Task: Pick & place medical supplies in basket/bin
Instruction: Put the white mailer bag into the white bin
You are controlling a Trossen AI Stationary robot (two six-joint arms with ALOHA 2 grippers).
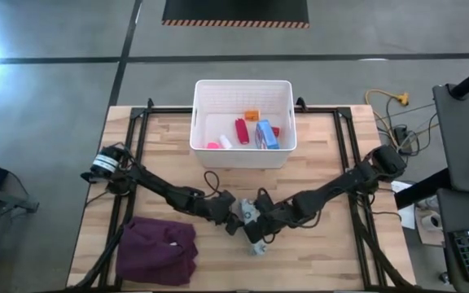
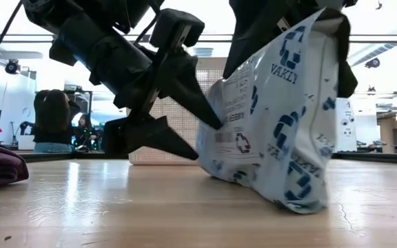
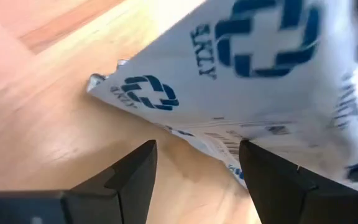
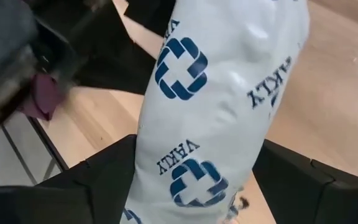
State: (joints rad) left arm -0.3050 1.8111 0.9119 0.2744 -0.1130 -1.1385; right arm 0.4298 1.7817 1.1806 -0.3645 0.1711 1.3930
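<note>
Right wrist view: we see the patterned packet [image 4: 210, 106] pinched between the right gripper [image 4: 197, 180] fingers, its bottom corner touching the table [image 1: 316, 171] at six o'clock from the basket [image 1: 243, 98]. Left gripper [image 2: 191, 134] fingers are spread beside it. We'd lift it clear first, keeping the pinch firm, then carry it towards twelve o'clock.

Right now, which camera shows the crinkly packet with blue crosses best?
The low view: the packet shows whole, hanging from the right pincer, its bottom on the table. Wrist views show only parts; the high view shows it tiny.
</note>
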